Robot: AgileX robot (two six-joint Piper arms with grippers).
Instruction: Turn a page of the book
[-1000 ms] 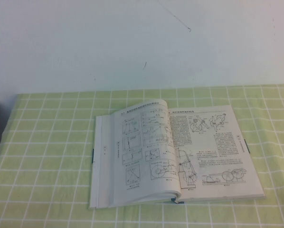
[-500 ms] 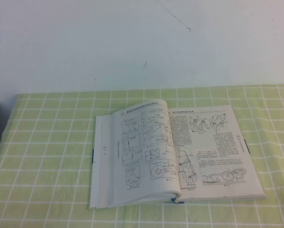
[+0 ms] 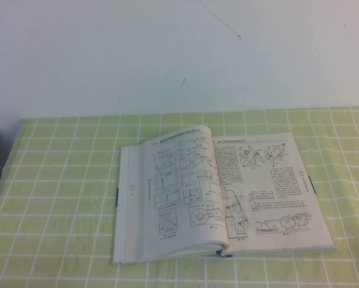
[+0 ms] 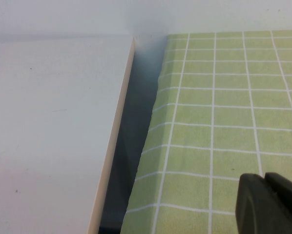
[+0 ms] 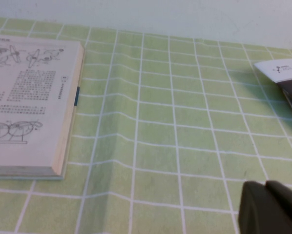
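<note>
Green-and-white checked cloth (image 3: 59, 198) is spread over the table, and the book (image 3: 227, 195) is laid open on it, slightly toward four o'clock of the cloth's middle in the high view. Both open faces are printed with black text and mechanical line drawings. The page (image 3: 182, 189) at the nine o'clock side of the spine is arched up off the stack beneath it, its far corner curled near the gutter, while the three o'clock half lies flat. A thin dark blue-green cover edge is seen under the near corner and at both outer sides. Neither arm is seen in the high view. In the right wrist view the right gripper (image 5: 270, 207) is seen as a dark tip held over bare cloth, well apart from the book's outer edge (image 5: 68, 117), with its fingers pressed together and nothing between them. A white printed object (image 5: 282, 70) lies on the cloth far from the book. In the left wrist view the left gripper (image 4: 268, 202) is held over the cloth near the table's edge, beside a white panel (image 4: 53, 136); its fingers are pressed together.
</note>
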